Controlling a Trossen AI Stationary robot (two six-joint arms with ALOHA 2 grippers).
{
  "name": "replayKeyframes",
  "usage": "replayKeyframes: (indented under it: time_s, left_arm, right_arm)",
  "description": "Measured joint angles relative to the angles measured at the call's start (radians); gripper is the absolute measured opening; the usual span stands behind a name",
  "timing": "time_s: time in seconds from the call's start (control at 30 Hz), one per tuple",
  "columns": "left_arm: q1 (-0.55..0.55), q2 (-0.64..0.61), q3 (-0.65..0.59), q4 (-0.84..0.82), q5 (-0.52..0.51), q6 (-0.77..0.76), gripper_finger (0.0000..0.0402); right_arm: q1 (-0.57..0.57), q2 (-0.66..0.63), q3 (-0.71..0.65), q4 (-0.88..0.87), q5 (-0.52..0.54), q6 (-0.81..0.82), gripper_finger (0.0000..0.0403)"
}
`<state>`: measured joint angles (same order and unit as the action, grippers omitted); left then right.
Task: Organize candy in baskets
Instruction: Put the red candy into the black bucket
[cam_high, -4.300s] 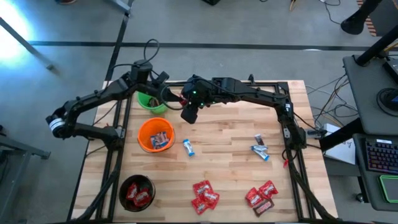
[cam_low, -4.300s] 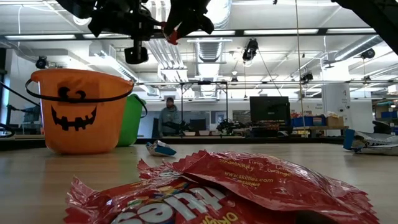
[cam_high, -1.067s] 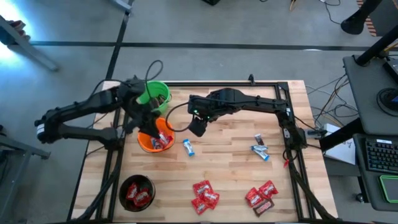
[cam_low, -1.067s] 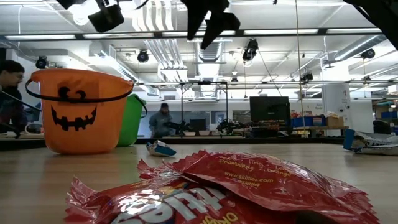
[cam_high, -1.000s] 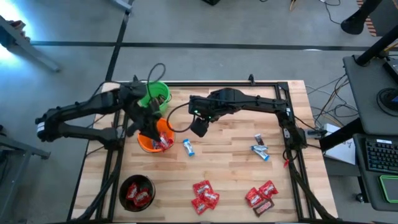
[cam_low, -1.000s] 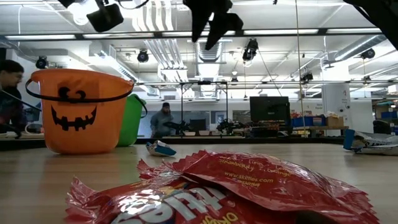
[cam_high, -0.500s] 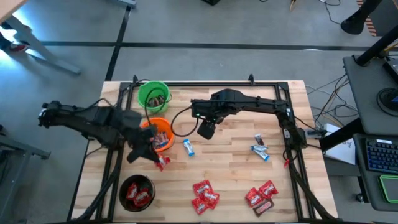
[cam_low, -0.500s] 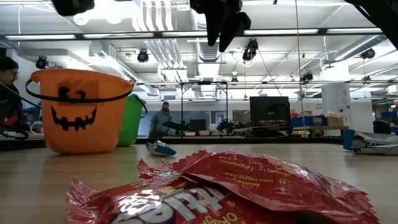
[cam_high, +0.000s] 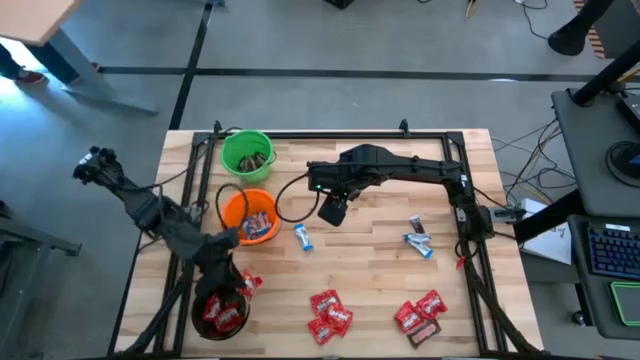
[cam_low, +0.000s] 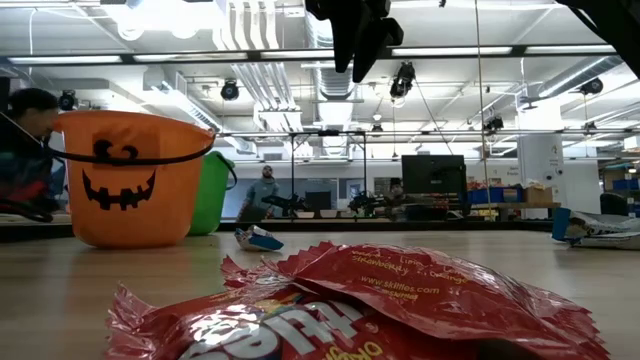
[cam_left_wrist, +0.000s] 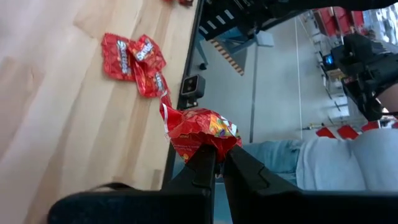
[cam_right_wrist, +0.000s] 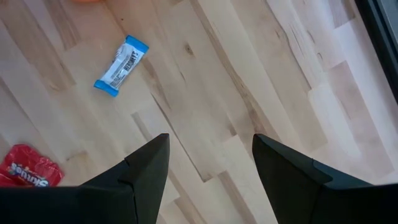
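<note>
Green basket (cam_high: 247, 154): upper left of the high view, on the table (cam_high: 380, 250); a few dark-wrapped candies lie inside.
Orange basket (cam_high: 249, 216): just below the green one, a jack-o'-lantern face on its side in the low view; holds blue-and-white and red wrapped pieces.
Black basket (cam_high: 219, 310): lower left of the high view; holds red candy packets.
Left end effector (cam_left_wrist: 216, 157): closed on a red candy packet (cam_left_wrist: 198, 129), hanging just above the black basket's upper right rim.
Right end effector (cam_high: 332, 210): fingers partly open, holding nothing, above bare table at the centre of the high view, right of the orange basket.
Loose blue-and-white candy: three. One bar (cam_high: 304, 237) just right of the orange basket; its wrapper seems to read "HERSHEY'S" in the right wrist view. Two (cam_high: 419, 238) lie together at the right of the high view.
Loose red packets: two clusters at the bottom of the high view, about three at bottom centre (cam_high: 328, 313), two at bottom right (cam_high: 417, 309) beside one dark brown bar (cam_high: 424, 333).
Writing: "Skittles" on the red packets in the left wrist view.
</note>
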<state>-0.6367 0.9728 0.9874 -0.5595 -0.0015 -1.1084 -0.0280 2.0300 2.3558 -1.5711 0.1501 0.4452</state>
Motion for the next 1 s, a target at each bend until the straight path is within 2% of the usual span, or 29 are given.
replayKeyframes:
  time_s: [0.33,0.47,0.7,1.0]
  left_arm:
    - [-0.22,0.001,0.0,-0.01,-0.194,-0.188,0.0]
    - [-0.307,0.011,0.054,-0.129,-0.276,-0.265,0.0]
    - [-0.396,0.107,0.278,-0.492,-0.354,-0.369,0.0]
    - [-0.404,0.365,0.633,-0.892,-0.301,-0.379,0.0]
  right_arm:
    - [0.0,0.0,0.0,0.0,0.0,0.027,0.0224]
    - [0.0,0.0,0.0,0.0,0.0,0.062,0.0224]
    - [0.0,0.0,0.0,0.0,0.0,0.114,0.0224]
    - [0.005,0.0,0.0,0.0,0.0,0.159,0.0224]
